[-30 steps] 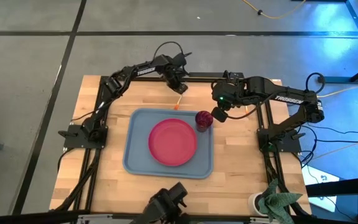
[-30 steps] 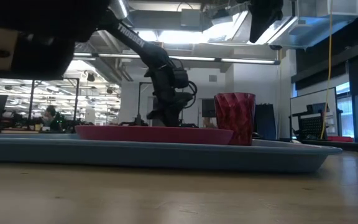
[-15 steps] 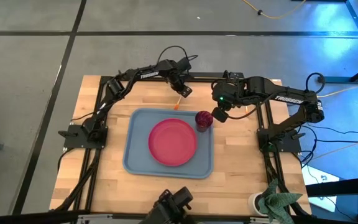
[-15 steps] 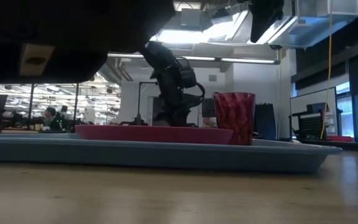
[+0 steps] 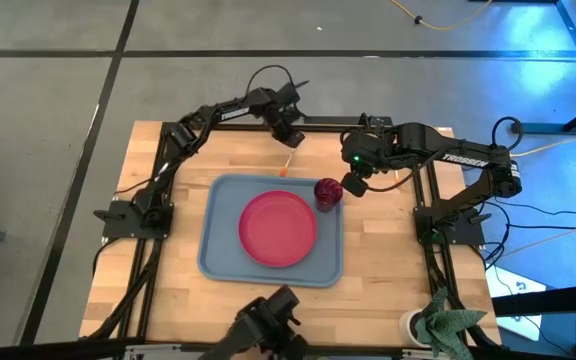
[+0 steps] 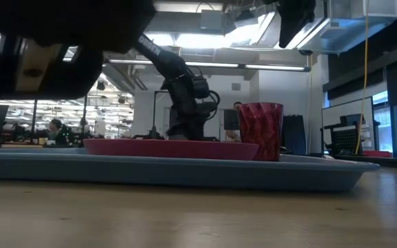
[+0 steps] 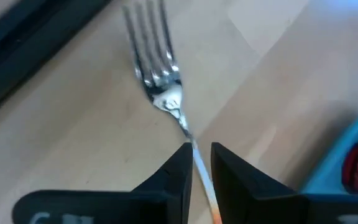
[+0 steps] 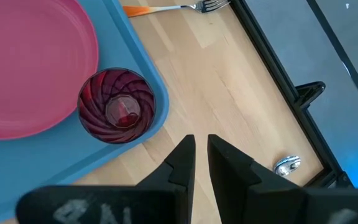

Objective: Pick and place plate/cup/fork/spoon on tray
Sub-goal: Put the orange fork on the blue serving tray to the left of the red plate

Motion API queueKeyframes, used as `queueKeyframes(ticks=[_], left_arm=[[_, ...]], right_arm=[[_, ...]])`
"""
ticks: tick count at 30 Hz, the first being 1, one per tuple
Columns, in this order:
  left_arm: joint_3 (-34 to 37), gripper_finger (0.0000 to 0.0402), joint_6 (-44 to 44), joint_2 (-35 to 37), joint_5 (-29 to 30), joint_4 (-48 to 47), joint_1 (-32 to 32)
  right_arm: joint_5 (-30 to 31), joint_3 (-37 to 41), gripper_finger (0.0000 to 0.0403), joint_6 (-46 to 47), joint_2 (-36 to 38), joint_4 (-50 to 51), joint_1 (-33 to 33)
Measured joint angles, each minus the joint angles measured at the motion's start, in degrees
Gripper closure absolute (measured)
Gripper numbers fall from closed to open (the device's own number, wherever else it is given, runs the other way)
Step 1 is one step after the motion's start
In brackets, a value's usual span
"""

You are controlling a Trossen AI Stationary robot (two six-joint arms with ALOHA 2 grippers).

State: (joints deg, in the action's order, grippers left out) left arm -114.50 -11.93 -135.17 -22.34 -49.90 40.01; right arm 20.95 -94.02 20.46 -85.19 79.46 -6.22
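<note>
The blue-grey tray [image 5: 223,262] lies mid-table with the pink-red plate [image 5: 278,228] on it and the dark red cup [image 5: 328,192] upright in its far right corner. The fork [image 7: 160,81] lies flat on the wood just beyond the tray's far edge, its orange handle [image 5: 285,168] toward the tray. My left gripper [image 7: 201,152] is over it, narrowly open, one finger on each side of the fork's thin neck; I see no touch. My right gripper [image 8: 201,146] hangs above the table right of the cup, narrowly open, with nothing between its fingers. A small rounded silver piece [image 8: 288,165], perhaps the spoon's bowl, lies by the frame rail.
Black frame rails [image 5: 173,140] run along the table's left, far and right sides. A white cup [image 5: 411,325] and a green cloth [image 5: 455,325] sit at the near right corner. Bare wood [image 5: 173,290] shows left of and in front of the tray.
My left gripper swung a little toward the tray over the fork, then drew back to about where it was. The fork, plate and cup have not moved.
</note>
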Motion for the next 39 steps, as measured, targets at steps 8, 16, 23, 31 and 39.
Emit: queueKeyframes(ticks=[8, 16, 23, 31, 39], left_arm=[[0.0, 0.0350, 2.3, 0.0, -5.5, 5.8, 3.1], [0.0, 0.0350, 7.6, 0.0, -2.9, 9.0, 4.9], [-0.1, 0.0350, 11.4, -2.0, -2.4, 9.9, 3.6], [-0.1, 0.0350, 20.3, -3.2, 5.1, 13.0, 1.2], [-0.1, 0.0350, 21.2, -3.2, 5.9, 14.9, 1.1]], right_arm=[[0.0, 0.0, 0.0353, -0.1, 0.0, 0.2, -1.3], [0.0, 0.0, 0.0353, 0.0, 0.0, 0.2, -1.5], [0.0, 0.0, 0.0353, 0.1, 0.0, 0.1, -1.5], [0.0, 0.0, 0.0353, 0.3, 0.0, 0.1, -1.5], [0.0, 0.0, 0.0353, 0.3, 0.0, 0.1, -1.5]])
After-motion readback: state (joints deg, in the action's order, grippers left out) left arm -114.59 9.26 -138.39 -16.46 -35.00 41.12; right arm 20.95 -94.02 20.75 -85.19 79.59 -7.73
